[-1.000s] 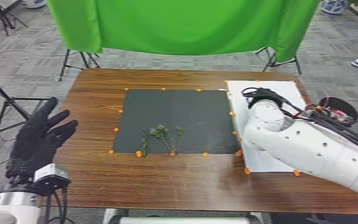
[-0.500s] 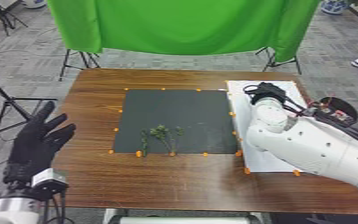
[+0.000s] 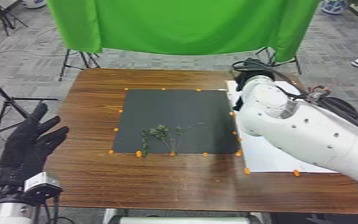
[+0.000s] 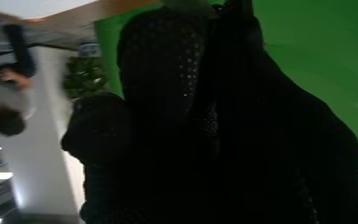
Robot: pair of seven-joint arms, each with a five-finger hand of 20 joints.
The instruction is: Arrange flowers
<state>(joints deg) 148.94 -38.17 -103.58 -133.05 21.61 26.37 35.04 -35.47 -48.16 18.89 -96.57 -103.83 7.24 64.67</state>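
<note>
While green sprigs point(image 3: 160, 132) lie on the dark mat point(image 3: 175, 117), the left robot hand point(image 3: 24, 150) is open and empty.
Spread toward the mat's near edge, the stems rest flat on the bench point(image 3: 140, 185); the right robot hand point(image 3: 252, 75) is above the far end of the white sheet point(image 3: 264, 157), and how far open it is, or whether it grasps anything, I cannot tell.

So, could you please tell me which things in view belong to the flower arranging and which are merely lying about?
Likely the job's: green sprigs, dark mat, right hand.

Seemingly just about: green cloth, orange markers.
</note>
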